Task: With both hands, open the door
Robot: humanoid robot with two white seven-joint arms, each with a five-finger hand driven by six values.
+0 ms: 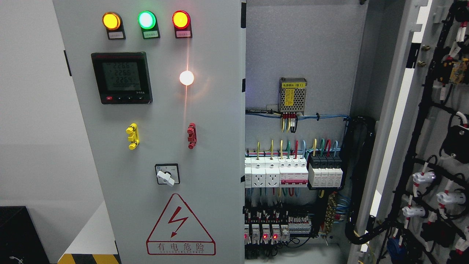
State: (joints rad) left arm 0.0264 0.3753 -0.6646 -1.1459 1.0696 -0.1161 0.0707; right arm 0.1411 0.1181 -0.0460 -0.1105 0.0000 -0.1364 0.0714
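Plain white wall [33, 121] fills the far left, with a dark box [16, 231] low in the corner and a yellow-and-black striped edge [89, 258] at the foot of the cabinet. Next comes the left door [216, 121] of the grey electrical cabinet, closed flat across its half. It carries three lamps, amber [111, 21], green [146, 19] and red [181, 19], a digital meter [121, 77], a glowing white lamp [186, 77], a yellow handle [132, 136], a red handle [191, 135], a rotary switch [167, 175] and a red lightning warning triangle [180, 229]. These sit on the outside, likely so they can be read and worked without exposing live parts.

Further right the cabinet is open, showing a power supply [292, 95], a row of breakers and sockets [293, 172], and terminal blocks [276, 229] with small red lights. The right door [399, 121] is swung wide, its inner face with black cable bundles [421, 121] and white connectors [423, 178] turned toward the camera.

Neither robot hand shows anywhere, so I cannot tell their state. Judging from this, half the task looks done; the left door remains, and nothing visible blocks it.
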